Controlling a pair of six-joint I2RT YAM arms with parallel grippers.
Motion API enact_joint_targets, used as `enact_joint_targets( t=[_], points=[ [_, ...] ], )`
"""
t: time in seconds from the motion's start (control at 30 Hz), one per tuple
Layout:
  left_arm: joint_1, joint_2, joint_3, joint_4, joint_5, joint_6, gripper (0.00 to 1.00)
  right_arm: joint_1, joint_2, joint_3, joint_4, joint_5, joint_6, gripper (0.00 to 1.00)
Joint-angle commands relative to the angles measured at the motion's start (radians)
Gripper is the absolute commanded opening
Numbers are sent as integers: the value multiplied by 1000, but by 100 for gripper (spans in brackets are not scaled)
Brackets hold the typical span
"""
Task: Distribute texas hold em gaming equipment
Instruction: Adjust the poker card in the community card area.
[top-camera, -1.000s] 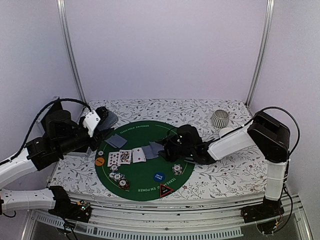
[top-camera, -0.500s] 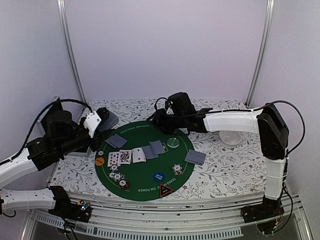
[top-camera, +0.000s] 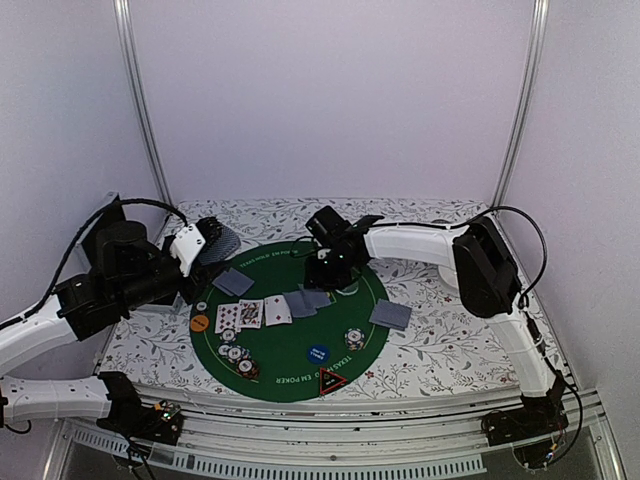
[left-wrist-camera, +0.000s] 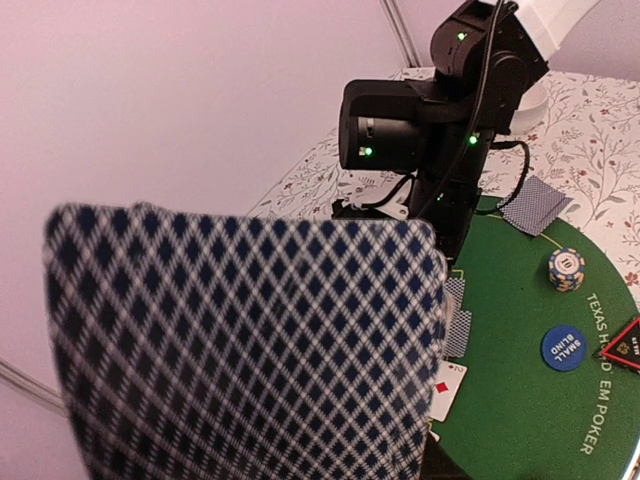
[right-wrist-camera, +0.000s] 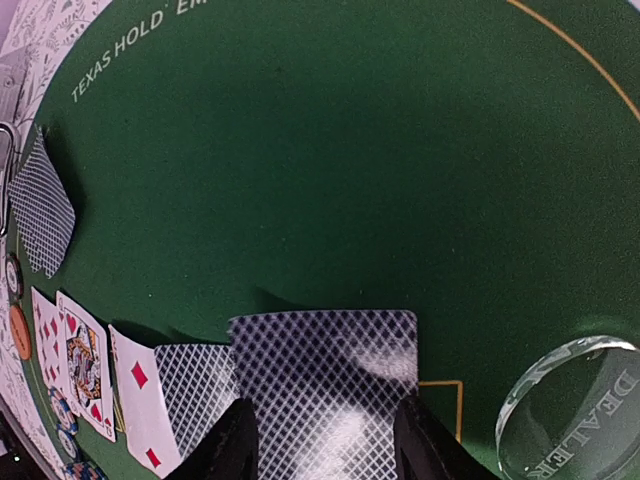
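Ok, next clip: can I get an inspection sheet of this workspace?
Surface: floral-print table under a round green felt poker mat.
Job's things: three face-up cards, face-down grey-blue cards, striped chips, round blue button, round orange button, red-black triangle marker, clear dealer disc.
Clutter: white bowl behind the right arm.
Grippers: left gripper part open, holding a diamond-backed deck; right gripper open above a face-down card.
Cables: black cables looped over both arms.
Surroundings: pale walls, two metal poles.

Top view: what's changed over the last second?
The right hand swung from the mat's middle to its far edge, then came back over the face-down cards. The left hand kept holding its deck; chips and buttons stayed put.
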Motion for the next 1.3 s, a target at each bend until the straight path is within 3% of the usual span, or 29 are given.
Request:
enact_joint_targets(
  t=[0.0,0.23,0.37,0.57,0.7,0.9,0.93,1.0,1.27],
  points=[
    [3,1,-13,33,12,14,39,-2,83,28,-153,44,-72,46],
    [3,4,-15,38,20,16,39,17,89,34,-219,165,-77,44],
    [3,4,-17,40,26,17,39,21,86,36,-263,223,-94,52],
    [2,4,-17,40,28,19,39,21,107,19,-220,133,-117,54],
    [2,0,-19,38,25,21,39,21,119,-5,-157,59,-111,45],
    [3,-3,-22,40,24,22,39,12,99,-46,-128,48,-91,21],
    [2,-3,-22,41,25,23,39,9,91,-58,-119,50,-88,12],
    [2,-3,-23,41,27,23,39,4,68,-89,-104,49,-81,4],
    [2,-1,-27,46,36,22,39,3,-38,-143,-52,73,-104,2]
  ],
)
